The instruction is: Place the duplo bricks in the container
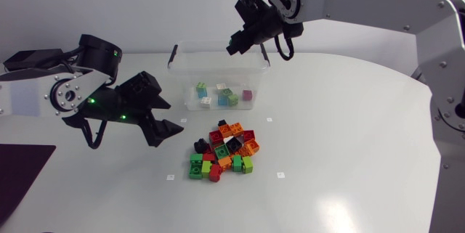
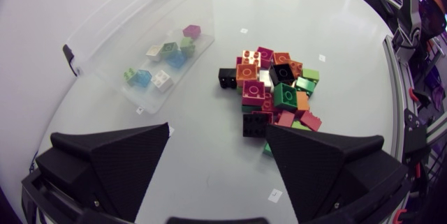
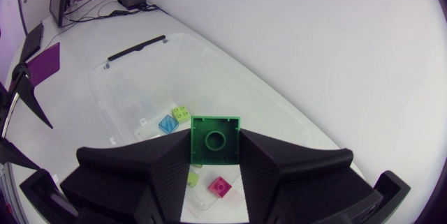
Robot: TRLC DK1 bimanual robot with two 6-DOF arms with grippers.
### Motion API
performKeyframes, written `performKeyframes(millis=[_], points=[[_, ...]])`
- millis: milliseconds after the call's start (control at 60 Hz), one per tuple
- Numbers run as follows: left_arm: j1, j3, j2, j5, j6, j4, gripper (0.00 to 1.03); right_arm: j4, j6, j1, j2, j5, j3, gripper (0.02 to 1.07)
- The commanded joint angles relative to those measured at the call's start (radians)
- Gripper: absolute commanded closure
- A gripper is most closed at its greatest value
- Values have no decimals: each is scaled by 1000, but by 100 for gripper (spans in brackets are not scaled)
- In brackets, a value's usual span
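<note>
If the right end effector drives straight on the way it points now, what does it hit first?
The right end effector, shut on a green brick, points down into the container. First in line looks like the pink brick on its floor, though depth is unclear.

Not much else on your table point(image 1: 349, 117) besides the container and the pile of bricks: the table's plain white with a curved far edge. You've got four small white square markers stuck flat on it, making a rough rectangle: back-left marker point(image 1: 183, 120), back-right marker point(image 1: 269, 120), front-left marker point(image 1: 170, 177), front-right marker point(image 1: 280, 175). A dark purple mat point(image 1: 22, 171) lies at the near left corner.
</note>
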Motion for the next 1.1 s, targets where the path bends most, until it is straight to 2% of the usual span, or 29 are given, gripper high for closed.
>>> performKeyframes(millis=[0,100,133,217,267,300,550,850,1083], points=[[-18,-39,-1,15,53,-6,7,-20,21,-11,47,-2,47,78],[-29,-57,14,13,76,-5,7,-25,27,-16,73,-1,75,76],[-29,-65,20,13,90,-3,7,-28,28,-17,77,1,81,71],[-36,-82,36,13,113,-2,7,-29,30,-17,80,2,87,39],[-41,-94,51,13,134,0,7,-35,30,-17,79,2,90,12],[-41,-97,59,13,142,1,7,-35,31,-17,76,2,89,8],[-76,-152,88,15,216,11,8,-28,30,-14,-32,-1,-5,7],[-161,-238,88,21,289,11,10,34,22,-17,-222,-13,-240,7],[-173,-223,125,21,314,11,10,84,18,-32,-361,-37,-425,7]])
